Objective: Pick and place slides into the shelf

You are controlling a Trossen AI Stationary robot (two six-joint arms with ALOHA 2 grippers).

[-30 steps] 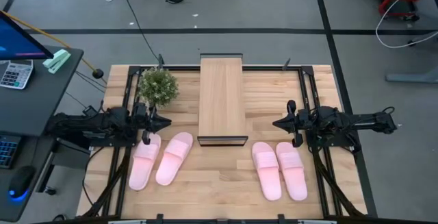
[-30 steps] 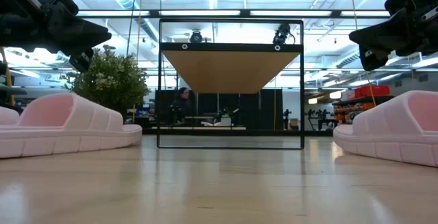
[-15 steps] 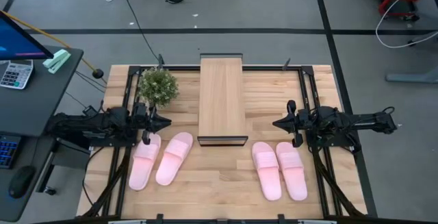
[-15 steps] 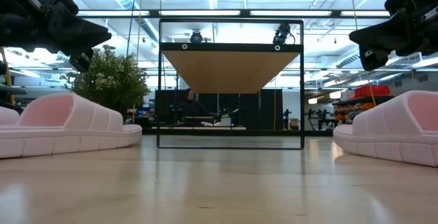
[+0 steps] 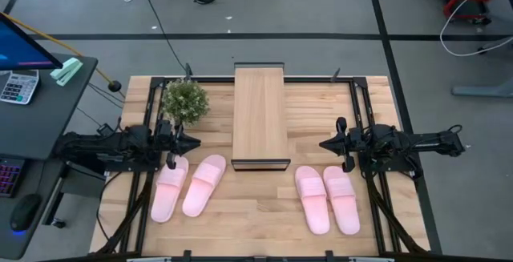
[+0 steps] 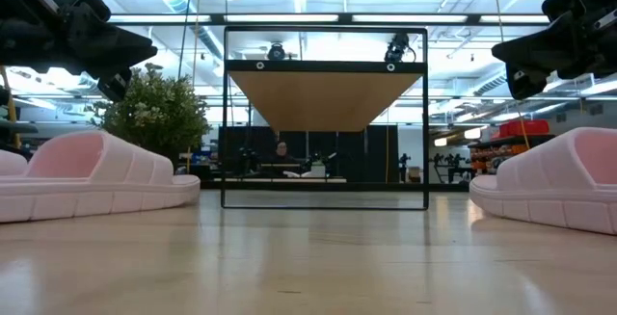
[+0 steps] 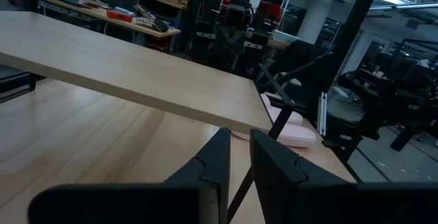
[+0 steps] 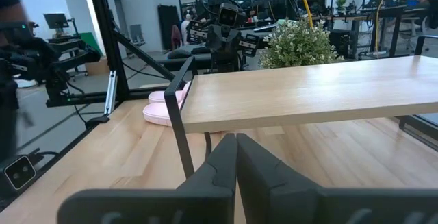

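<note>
No slide is picked yet (all four slides lie beside the shelf): left gripper nearly closed, right gripper closed, both empty, so one must first open and descend onto a strap.

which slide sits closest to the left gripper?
The outermost slide of the left pair: its top end lies just under the left gripper. Its partner sits nearer the shelf.
</note>
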